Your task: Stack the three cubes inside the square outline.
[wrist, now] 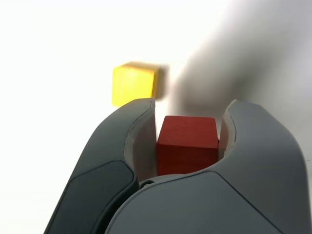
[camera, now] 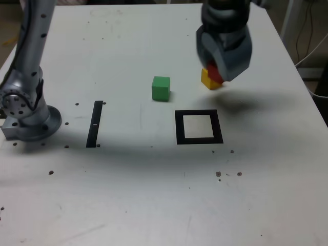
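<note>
1. Exterior view: the gripper (camera: 219, 72) hangs over the far side of the table (camera: 154, 195), toward this view's right, with its jaws clamped on the red cube (camera: 213, 73). The yellow cube (camera: 208, 80) sits just beside and below it, partly hidden; whether the two touch is unclear. The green cube (camera: 161, 88) stands apart, toward this view's left. The square outline (camera: 199, 127) lies empty, nearer the camera than the gripper. A black strip (camera: 95, 123) lies well to the left.

2. Wrist view: the red cube (wrist: 186, 145) fills the gap between both fingers (wrist: 141, 141), held squarely. The yellow cube (wrist: 135, 83) lies beyond the fingertips, off the jaw line, so any placing move likely needs a sideways shift first.
</note>
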